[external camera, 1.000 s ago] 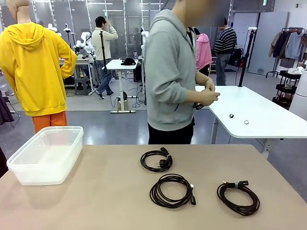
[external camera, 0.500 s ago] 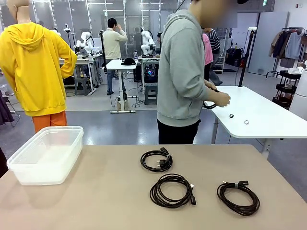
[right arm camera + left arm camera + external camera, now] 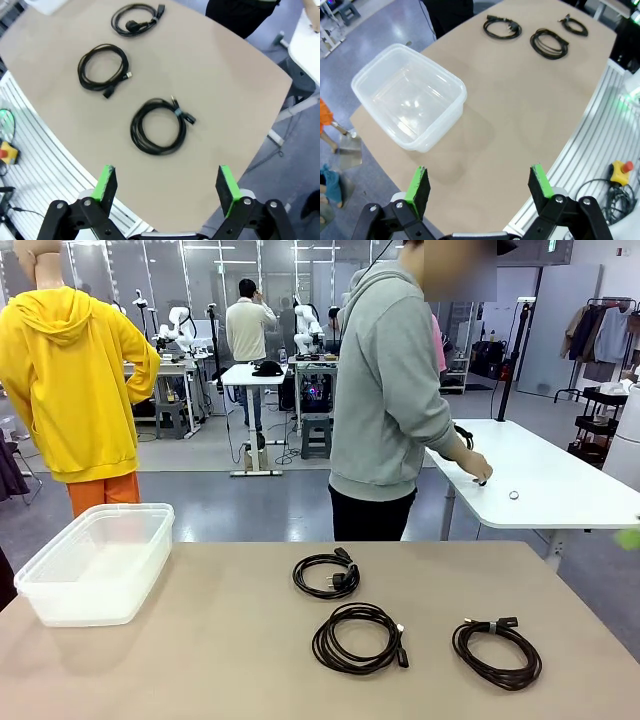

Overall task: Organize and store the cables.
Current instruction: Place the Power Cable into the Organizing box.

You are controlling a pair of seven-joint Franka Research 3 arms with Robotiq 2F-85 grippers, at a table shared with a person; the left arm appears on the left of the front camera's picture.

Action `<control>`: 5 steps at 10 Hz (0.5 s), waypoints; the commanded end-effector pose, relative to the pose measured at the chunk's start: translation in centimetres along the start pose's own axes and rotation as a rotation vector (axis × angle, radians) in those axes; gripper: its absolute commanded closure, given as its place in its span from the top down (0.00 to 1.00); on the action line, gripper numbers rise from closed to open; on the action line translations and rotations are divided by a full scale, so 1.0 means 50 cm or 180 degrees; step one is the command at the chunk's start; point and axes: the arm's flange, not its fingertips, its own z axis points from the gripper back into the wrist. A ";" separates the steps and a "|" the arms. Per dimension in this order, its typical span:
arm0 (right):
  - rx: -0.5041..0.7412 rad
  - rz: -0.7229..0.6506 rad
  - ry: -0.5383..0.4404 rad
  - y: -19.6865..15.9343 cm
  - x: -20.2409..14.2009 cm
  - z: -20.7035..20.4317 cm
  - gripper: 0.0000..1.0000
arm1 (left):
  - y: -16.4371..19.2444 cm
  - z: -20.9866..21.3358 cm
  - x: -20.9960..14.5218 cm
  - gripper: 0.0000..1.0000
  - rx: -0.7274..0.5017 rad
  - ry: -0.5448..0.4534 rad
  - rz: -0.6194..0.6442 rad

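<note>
Since a second ago, we are logging the person in the grey hoodie as shifted rightward, one hand now reaching down onto the white table behind. Item: far cable, middle cable, right cable, each coiled, lying unmoved on the tan table, none touching. Item: clear plastic tub, which we are finding at the table's left edge, well apart from them. Item: left gripper hovering near the tub, fingers spread wide, nothing between them. Item: right gripper moving high up, off to the right of the right cable, fingers likewise apart
</note>
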 end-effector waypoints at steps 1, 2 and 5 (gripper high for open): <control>-0.0145 -0.0208 0.0327 0.039 0.140 -0.043 1.00 | 0.000 0.000 0.002 1.00 -0.0020 -0.0018 -0.0032; -0.0128 -0.0284 0.0424 0.074 0.200 -0.082 1.00 | 0.000 0.000 0.002 1.00 -0.0020 -0.0018 -0.0032; -0.0448 -0.0527 0.0796 0.184 0.370 -0.239 1.00 | 0.000 0.000 0.002 1.00 -0.0020 -0.0018 -0.0032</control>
